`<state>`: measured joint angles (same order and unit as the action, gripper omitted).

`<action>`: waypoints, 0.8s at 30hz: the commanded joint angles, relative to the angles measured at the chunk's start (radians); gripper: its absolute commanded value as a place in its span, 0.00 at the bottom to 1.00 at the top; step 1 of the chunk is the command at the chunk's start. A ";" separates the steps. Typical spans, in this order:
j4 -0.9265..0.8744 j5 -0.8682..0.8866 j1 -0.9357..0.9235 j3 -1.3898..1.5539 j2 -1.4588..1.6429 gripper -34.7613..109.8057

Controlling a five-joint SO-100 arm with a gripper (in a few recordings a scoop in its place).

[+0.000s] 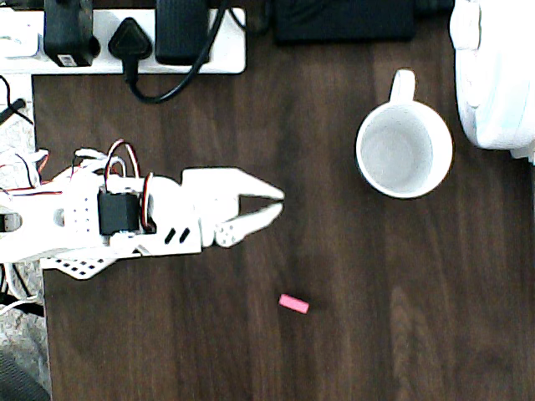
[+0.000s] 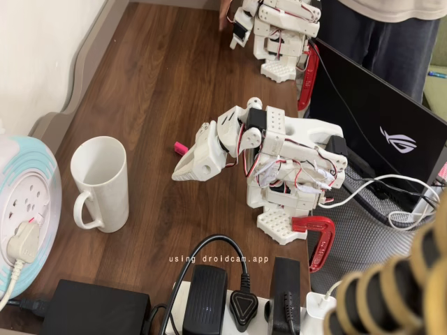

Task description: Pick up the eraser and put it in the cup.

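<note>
Two things matter for this task, and both are left untouched on the dark wooden table (image 1: 167,351). The eraser (image 1: 293,303) is seen lying flat in the open, well apart from the cup (image 1: 405,151), which stands upright, mouth up, ready to receive it. The gripper (image 1: 274,206) is held above the wood with its fingers slightly apart on nothing, short of the eraser, so a reach down towards it is judged the next need

A round white ceramic mug (image 2: 102,183) stands upright at left; the white two-finger gripper (image 2: 183,172) hangs near it, the tiny pink-red eraser block (image 2: 180,148) just behind.
</note>
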<state>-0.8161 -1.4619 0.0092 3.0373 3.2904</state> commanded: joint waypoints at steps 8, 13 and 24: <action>-0.035 -0.006 -0.028 0.015 0.011 0.24; -0.034 -0.249 -0.097 0.015 0.006 0.25; 0.425 -0.164 -0.397 -0.192 -0.548 0.35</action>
<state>-0.5062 -1.5079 -0.3375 2.9621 2.9284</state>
